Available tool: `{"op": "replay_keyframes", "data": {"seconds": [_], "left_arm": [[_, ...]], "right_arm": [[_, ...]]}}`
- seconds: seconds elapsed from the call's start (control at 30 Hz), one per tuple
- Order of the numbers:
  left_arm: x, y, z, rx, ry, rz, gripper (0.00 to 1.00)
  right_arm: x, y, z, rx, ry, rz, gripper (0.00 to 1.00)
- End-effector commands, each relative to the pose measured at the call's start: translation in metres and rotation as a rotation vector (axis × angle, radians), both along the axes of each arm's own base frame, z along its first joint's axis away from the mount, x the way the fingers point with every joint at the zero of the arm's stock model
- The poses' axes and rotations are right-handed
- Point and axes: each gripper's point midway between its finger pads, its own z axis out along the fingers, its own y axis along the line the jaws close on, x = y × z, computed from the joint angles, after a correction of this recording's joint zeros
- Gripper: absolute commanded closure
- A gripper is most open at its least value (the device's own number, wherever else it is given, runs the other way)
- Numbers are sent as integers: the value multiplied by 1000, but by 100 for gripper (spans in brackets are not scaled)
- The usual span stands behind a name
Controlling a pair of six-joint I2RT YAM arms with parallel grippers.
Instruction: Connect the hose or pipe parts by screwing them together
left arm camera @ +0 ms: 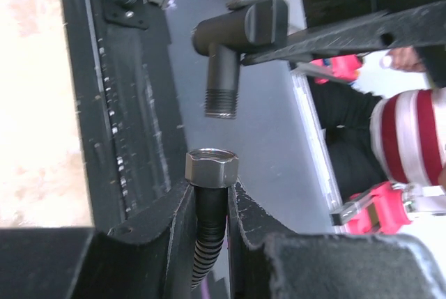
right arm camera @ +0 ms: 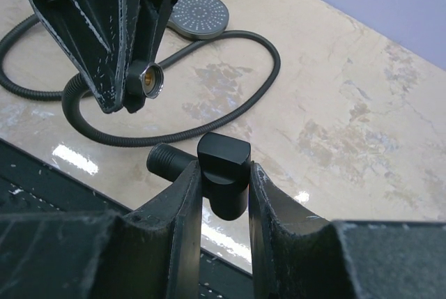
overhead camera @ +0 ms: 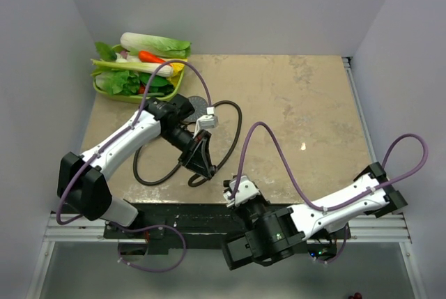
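Hose (left arm camera: 208,240) in left gripper (left arm camera: 211,193), nut (left arm camera: 212,167) apart from fitting (left arm camera: 224,62).

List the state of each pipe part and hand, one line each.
left hand: shut on hose.
right hand: shut on threaded fitting.
hose: end lifted, rest looped on table.
hose nut: apart from the thread.
threaded fitting: held, thread bare.
shower head: face up on table.

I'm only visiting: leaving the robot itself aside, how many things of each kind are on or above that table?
shower head: 1
hose: 1
black threaded fitting: 1
basket of vegetables: 1
Total: 4
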Motion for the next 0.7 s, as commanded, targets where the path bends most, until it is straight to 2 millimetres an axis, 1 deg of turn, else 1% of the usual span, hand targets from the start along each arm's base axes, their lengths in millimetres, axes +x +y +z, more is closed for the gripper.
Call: {"op": "replay_keyframes", "data": {"seconds": [0.0, 0.03, 0.13, 0.23, 0.27, 0.3, 0.33, 0.37, 0.4, 0.43, 0.47, 0.5, 0.53, 0.6, 0.63, 0.67], "left_arm": [[-7, -8, 35, -88, 123, -2, 100], [-6, -10, 43, -110, 133, -3, 100], [-15, -17, 53, -117, 158, -44, 100], [-30, -17, 52, -131, 195, -81, 100], [-32, -17, 51, -120, 222, -82, 100], [-31, -18, 52, -138, 212, -83, 100], [-34, -16, 50, -135, 230, -84, 100], [-35, -16, 49, -126, 244, -81, 100], [-34, -15, 51, -147, 213, -82, 100], [-34, -13, 51, -144, 220, -74, 100], [-32, -12, 55, -152, 220, -64, 100], [-26, -9, 59, -166, 209, -41, 100], [-23, -7, 66, -176, 206, -28, 100], [-17, -4, 70, -187, 196, -3, 100], [-14, -5, 74, -193, 174, 1, 100], [-10, -4, 76, -206, 145, 10, 100]], "right_arm": [[18, -18, 92, 140, -350, -57, 100], [19, -22, 98, 160, -342, -64, 100], [21, -26, 103, 162, -339, -72, 100], [21, -24, 109, 156, -342, -80, 100], [21, -20, 109, 140, -351, -88, 100], [22, -19, 110, 128, -355, -97, 100], [27, -20, 111, 125, -354, -116, 100], [28, -14, 115, 131, -351, -131, 100], [29, -13, 119, 111, -357, -141, 100], [31, -11, 122, 103, -359, -153, 100], [33, -10, 130, 119, -352, -169, 100], [34, -7, 130, 98, -360, -180, 100], [39, -9, 133, 99, -357, -199, 100], [46, -16, 145, 139, -344, -235, 100], [50, -22, 151, 153, -337, -251, 100], [55, -28, 161, 181, -326, -279, 100]]}}
